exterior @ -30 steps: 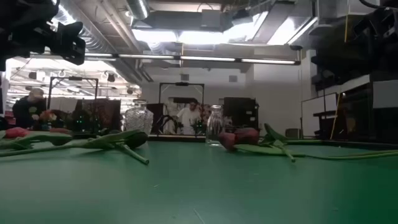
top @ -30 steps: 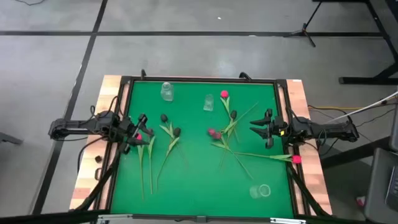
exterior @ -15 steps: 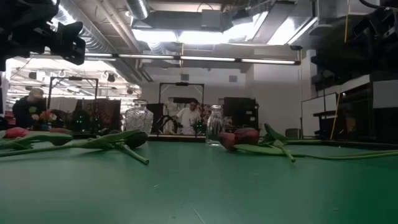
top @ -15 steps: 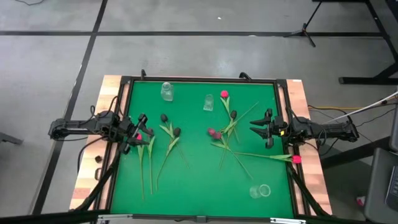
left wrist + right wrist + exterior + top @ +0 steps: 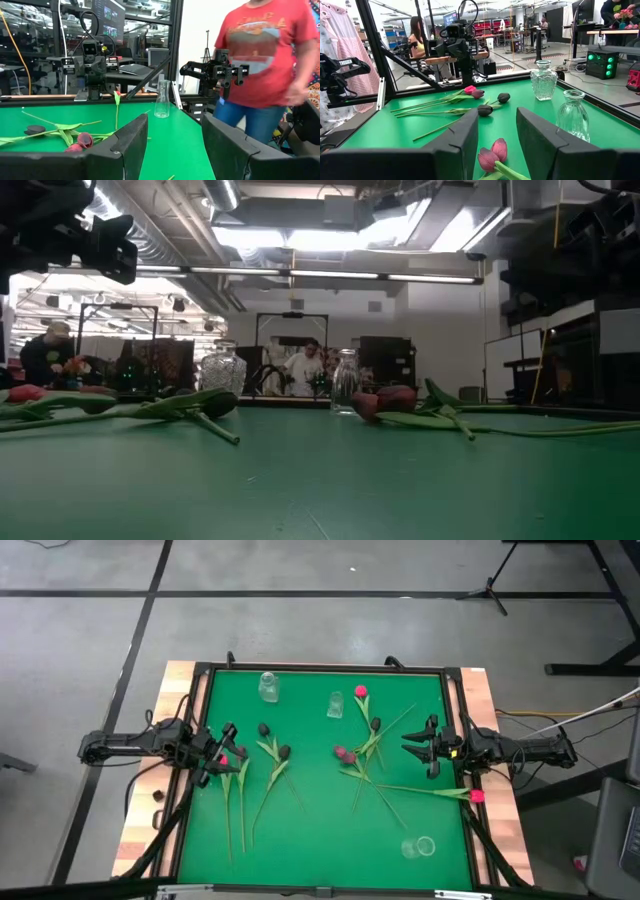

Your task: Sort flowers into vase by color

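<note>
Although a second has passed, nothing has moved: the flowers (image 5: 352,762) still lie on the green table (image 5: 320,840), none in a vase (image 5: 268,687). Left gripper (image 5: 226,752) and right gripper (image 5: 416,748) wait with fingers apart, so sorting has not begun.

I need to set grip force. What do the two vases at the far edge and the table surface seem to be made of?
The faceted clear vase and the smooth clear bottle-shaped vase look like glass: transparent, with bright glints. The green table surface looks like a matte mat, perhaps felt or rubber; it shows little glare.
</note>
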Robot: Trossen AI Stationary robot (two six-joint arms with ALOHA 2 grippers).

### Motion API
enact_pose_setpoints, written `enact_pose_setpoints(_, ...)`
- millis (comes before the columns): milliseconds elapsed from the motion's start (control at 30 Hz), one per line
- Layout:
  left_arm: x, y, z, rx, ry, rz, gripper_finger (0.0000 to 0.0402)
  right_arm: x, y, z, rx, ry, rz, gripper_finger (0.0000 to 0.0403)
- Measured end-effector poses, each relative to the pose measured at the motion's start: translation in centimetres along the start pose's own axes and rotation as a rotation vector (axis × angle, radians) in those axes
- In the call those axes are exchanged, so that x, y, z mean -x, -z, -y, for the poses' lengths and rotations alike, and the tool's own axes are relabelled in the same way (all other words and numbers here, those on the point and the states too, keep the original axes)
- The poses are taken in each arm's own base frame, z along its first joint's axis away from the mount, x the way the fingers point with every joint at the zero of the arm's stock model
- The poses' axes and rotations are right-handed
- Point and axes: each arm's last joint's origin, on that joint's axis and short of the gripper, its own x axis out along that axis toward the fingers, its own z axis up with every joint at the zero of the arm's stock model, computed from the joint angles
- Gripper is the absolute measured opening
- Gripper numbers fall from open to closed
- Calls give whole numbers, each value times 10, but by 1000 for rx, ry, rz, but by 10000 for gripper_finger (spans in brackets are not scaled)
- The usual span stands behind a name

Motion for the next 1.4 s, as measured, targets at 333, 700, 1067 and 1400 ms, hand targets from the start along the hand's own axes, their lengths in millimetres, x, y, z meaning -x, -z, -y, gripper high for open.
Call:
enact_pose_setpoints(333,0,0,0,0,0,0,183,0,0,0,0,0,1,134)
enact_pose_setpoints(700,0,0,0,0,0,0,183,0,0,0,103,9,3,134)
enact_pose_setpoints(1067,1,-3,-7,1,-263,59,183,0,-2,1,98,46,18,134)
enact_pose_setpoints(1400,8,-38,-1,51,-187,430,183,6,-33,2,-423,34,368,134)
